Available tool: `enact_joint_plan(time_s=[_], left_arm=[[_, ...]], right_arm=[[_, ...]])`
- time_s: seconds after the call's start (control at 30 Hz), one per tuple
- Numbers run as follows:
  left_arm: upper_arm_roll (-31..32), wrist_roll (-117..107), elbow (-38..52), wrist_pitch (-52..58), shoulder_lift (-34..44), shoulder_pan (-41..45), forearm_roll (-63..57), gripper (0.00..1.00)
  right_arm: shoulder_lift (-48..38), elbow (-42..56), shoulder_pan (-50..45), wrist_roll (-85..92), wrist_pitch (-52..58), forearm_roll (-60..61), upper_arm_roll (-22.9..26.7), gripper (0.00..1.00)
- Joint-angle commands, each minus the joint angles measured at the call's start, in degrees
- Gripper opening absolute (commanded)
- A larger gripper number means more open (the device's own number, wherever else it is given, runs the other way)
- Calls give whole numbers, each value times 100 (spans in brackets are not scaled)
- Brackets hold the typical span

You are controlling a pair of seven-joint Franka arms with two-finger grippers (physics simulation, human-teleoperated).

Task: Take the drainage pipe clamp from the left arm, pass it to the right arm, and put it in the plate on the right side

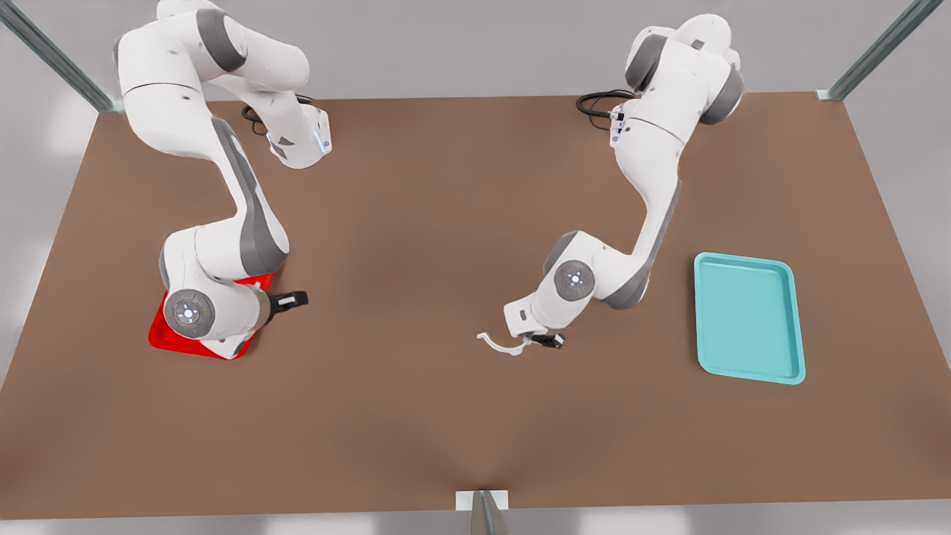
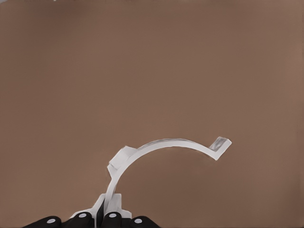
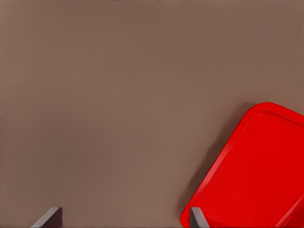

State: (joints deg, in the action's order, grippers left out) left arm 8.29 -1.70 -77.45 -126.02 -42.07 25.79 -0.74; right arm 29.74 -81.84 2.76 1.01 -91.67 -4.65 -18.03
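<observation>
You have one drainage pipe clamp point(image 1: 499, 342), one red plate point(image 1: 168, 334), one teal tray point(image 1: 749, 318) and two arms on the brown desk point(image 1: 446, 223). Your left pincer point(image 1: 546, 340), at the front view's right of centre, is clenched on one end of the clamp; the arm is bent low, and the white arc juts out above the desk toward the other arm. Your right pincer point(image 1: 291, 300) hangs over the plate's edge with its fingers point(image 3: 50, 219) spread and nothing between them. That arm's wrist hides much of the plate. The teal tray lies well apart.
</observation>
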Motion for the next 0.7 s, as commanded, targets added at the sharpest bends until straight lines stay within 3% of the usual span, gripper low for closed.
enact_joint_plan(time_s=[0.0,0.1,0.33,0.53,0.67], left_arm=[[-3,-4708,195,280,-73,154,30,21],[-21,-5262,643,298,-345,523,13,21],[6,-5411,1320,298,-793,831,22,21],[6,-4717,1329,526,-793,989,30,21],[6,-4805,1320,456,-811,998,39,21]], right_arm=[[339,247,-180,3747,-1072,-1,-8,100],[717,555,-575,4381,-1880,-27,-17,100],[1096,106,-1068,5163,-3990,8,-87,100],[1052,-737,-769,5611,-5827,17,-588,100],[1016,-1177,66,6261,-6328,17,-1361,100]])
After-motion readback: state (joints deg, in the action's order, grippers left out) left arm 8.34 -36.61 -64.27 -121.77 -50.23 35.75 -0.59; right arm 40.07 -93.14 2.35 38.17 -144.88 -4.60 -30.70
